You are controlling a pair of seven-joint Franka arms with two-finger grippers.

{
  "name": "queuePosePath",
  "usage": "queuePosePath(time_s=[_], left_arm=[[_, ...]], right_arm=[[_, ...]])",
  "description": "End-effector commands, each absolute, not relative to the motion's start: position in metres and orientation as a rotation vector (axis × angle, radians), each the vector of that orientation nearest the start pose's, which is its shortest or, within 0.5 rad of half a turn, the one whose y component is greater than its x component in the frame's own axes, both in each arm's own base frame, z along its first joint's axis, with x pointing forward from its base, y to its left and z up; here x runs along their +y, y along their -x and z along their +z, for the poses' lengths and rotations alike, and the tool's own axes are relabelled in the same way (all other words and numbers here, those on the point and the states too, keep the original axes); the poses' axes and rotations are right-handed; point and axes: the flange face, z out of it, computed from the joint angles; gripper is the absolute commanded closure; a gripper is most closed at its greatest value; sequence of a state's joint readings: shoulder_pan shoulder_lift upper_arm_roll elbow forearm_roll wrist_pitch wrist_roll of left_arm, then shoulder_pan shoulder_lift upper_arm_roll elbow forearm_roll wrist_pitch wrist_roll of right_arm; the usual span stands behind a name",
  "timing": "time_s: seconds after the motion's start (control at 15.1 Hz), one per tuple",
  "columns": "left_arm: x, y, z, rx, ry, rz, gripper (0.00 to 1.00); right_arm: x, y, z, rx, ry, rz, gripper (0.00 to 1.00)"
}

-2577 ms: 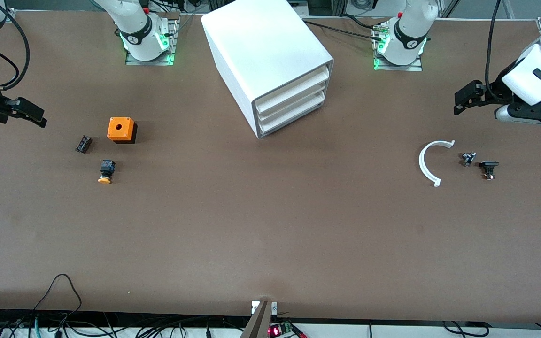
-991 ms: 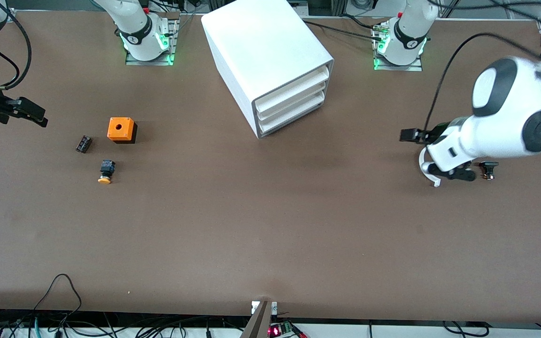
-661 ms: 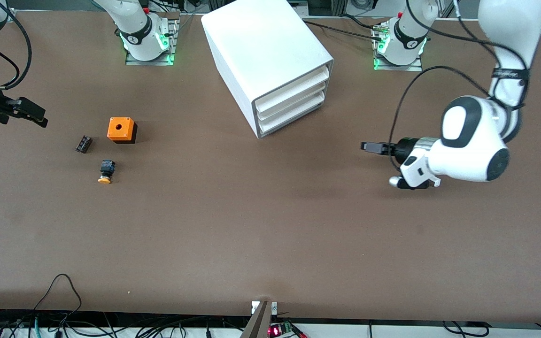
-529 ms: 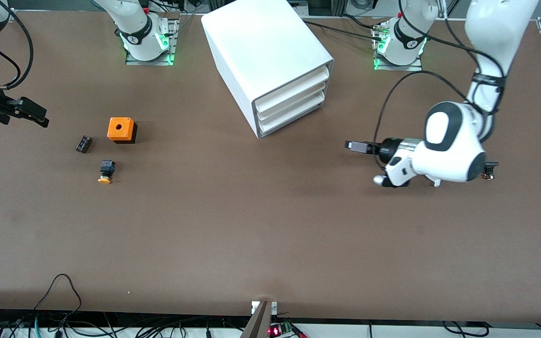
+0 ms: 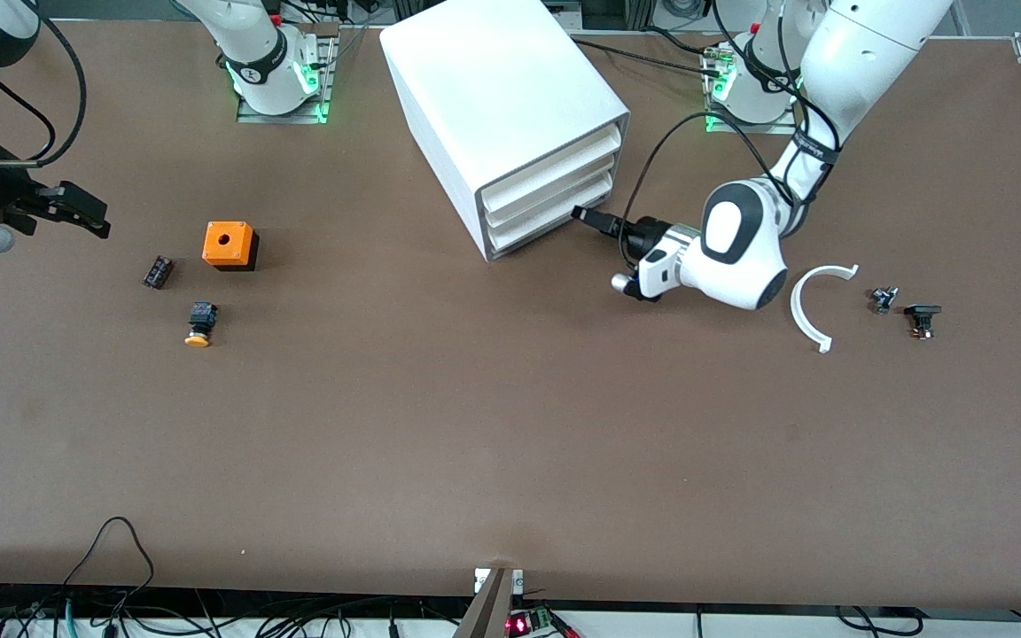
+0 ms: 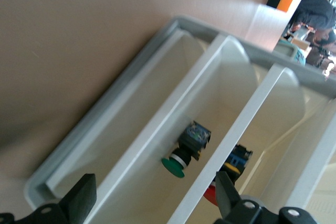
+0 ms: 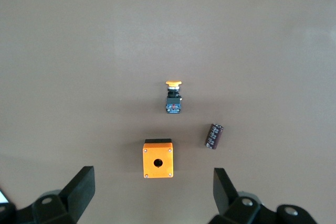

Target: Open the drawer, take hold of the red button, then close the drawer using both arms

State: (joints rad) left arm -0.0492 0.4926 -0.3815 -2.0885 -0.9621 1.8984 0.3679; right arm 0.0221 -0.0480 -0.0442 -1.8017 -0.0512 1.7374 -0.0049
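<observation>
The white cabinet (image 5: 502, 89) stands at the middle of the table's robot side with all three drawers pushed in. The lowest drawer (image 5: 551, 221) is shut. My left gripper (image 5: 583, 215) is open, low, just in front of that drawer's front, at its left-arm end. In the left wrist view the gripper (image 6: 152, 203) faces the drawer fronts. The compartment next to the table (image 6: 131, 124) looks empty there. The middle one holds a green-capped button (image 6: 186, 153). The red cap of the button (image 6: 211, 196) shows in the third, half hidden. My right gripper (image 5: 76, 213) waits open in the air.
An orange cube with a hole (image 5: 229, 244), an orange-capped button (image 5: 200, 323) and a small black part (image 5: 158, 271) lie at the right arm's end. A white arc (image 5: 812, 306) and two small dark parts (image 5: 922, 319) lie at the left arm's end.
My left arm has swung from the table's left-arm end across to the cabinet, and its gripper has come up to the lowest drawer's front. The right gripper has shifted slightly toward the cabinet.
</observation>
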Motion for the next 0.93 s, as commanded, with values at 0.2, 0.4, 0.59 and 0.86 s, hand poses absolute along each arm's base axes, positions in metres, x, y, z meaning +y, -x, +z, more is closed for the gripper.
queuePosePath(time_s=[0.2, 0.4, 0.59, 0.86], left_arm=[[-0.291, -0.425, 0.207, -0.136, -2.046, -0.783, 0.0], [-0.292, -0.415, 0.201, -0.121, -2.038, -0.806, 0.01], [-0.291, -0.411, 0.198, -0.118, -2.04, -0.817, 0.5], [-0.288, -0.416, 0.201, -0.123, -2.047, -0.804, 1.0]], right_arm=[[0.011, -0.545, 0.571, -0.049, 3.196, 0.023, 0.0], [0.025, -0.544, 0.572, -0.037, 3.198, 0.018, 0.0], [0.033, -0.544, 0.573, -0.059, 3.198, 0.015, 0.0], [0.046, -0.544, 0.573, -0.093, 3.197, 0.011, 0.0]])
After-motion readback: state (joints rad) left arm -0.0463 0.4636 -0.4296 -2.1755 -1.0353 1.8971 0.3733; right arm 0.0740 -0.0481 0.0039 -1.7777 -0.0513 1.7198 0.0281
